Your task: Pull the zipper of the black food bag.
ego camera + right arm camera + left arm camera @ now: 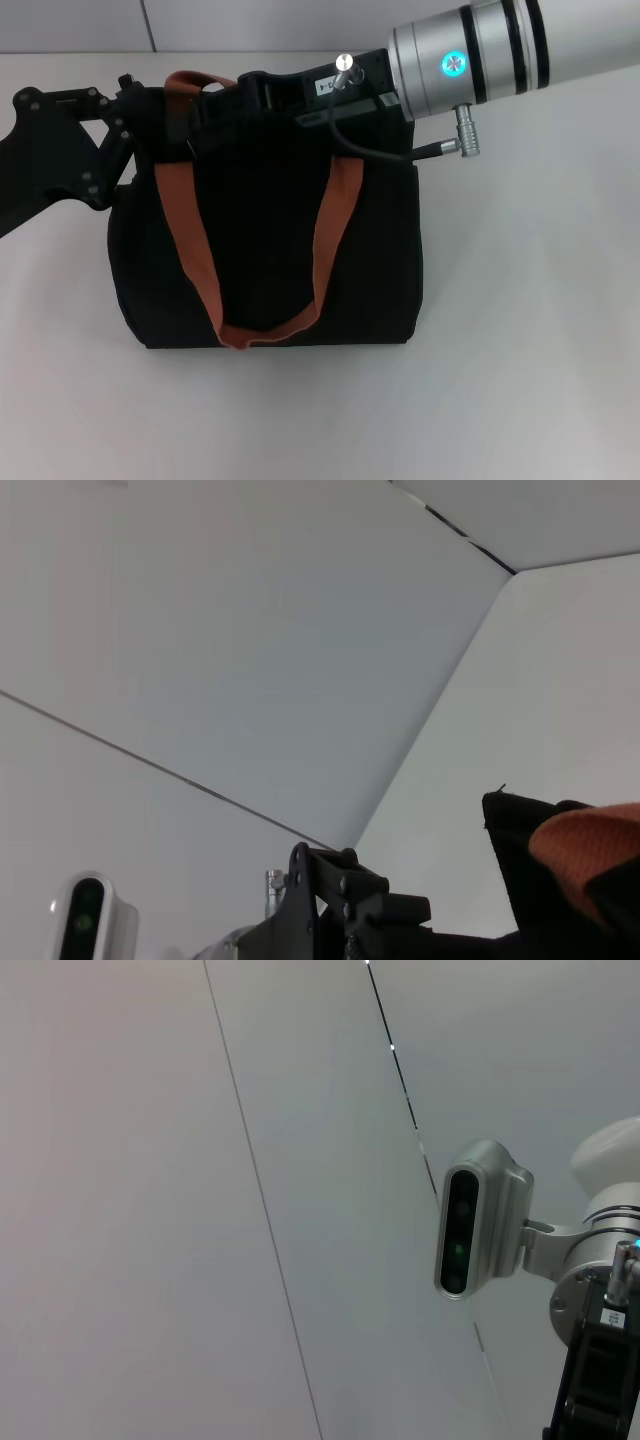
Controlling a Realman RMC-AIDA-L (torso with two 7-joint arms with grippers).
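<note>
Black boxy fabric food bag (265, 250) with webbing handles (190, 255); fingers' state unclear on both grippers.

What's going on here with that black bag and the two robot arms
A large black fabric food bag with orange-brown webbing handles stands on a white table. Both arms are at its upper edge: the left gripper at the bag's left corner, the right gripper reaching across the top. The zipper pull itself is hidden, so a grasp cannot be confirmed.

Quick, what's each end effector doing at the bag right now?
Left end effector: at the black food bag's top left corner; open or closed cannot be told.
Right end effector: over the bag's top; cannot be told.
</note>
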